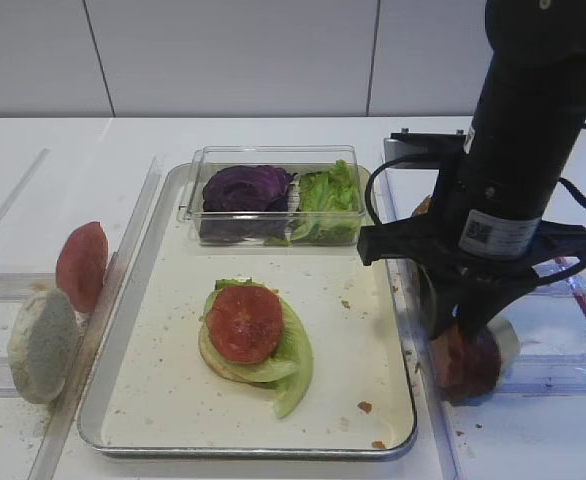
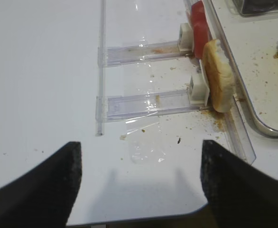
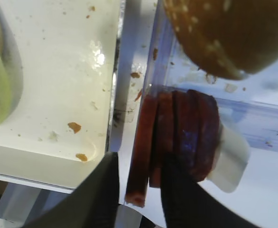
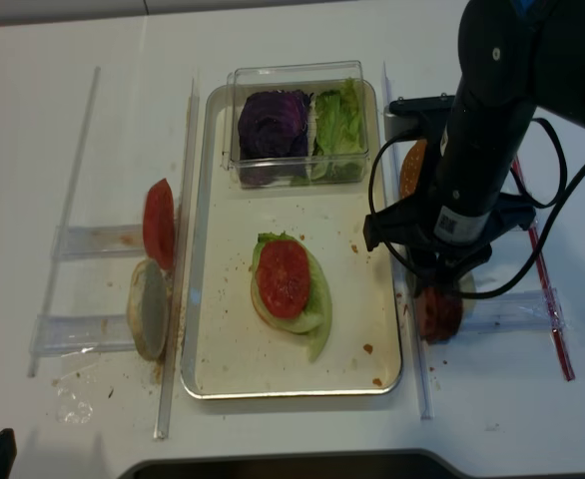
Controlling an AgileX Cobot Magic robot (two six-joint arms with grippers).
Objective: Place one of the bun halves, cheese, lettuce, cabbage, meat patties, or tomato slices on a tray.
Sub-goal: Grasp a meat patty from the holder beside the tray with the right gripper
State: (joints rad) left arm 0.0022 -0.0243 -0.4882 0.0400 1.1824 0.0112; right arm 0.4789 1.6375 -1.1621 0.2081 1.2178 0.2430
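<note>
Several meat patties (image 3: 177, 133) stand on edge in a clear rack right of the silver tray (image 1: 358, 330). My right gripper (image 3: 140, 161) reaches down over them, open, its fingers either side of the two patties nearest the tray; a gap shows beside the left finger. On the tray lies a stack of a pale bun half, lettuce (image 1: 295, 352) and a tomato slice (image 1: 244, 322). A sesame bun half (image 3: 224, 33) sits behind the patties. My left gripper (image 2: 140, 147) hangs open over bare table, holding nothing.
A clear box at the tray's far end holds purple cabbage (image 1: 245, 188) and more lettuce (image 1: 328, 195). Left of the tray, another tomato slice (image 1: 81, 265) and a pale bun half (image 1: 41, 345) stand in clear racks. A white stopper (image 3: 231, 161) backs the patties.
</note>
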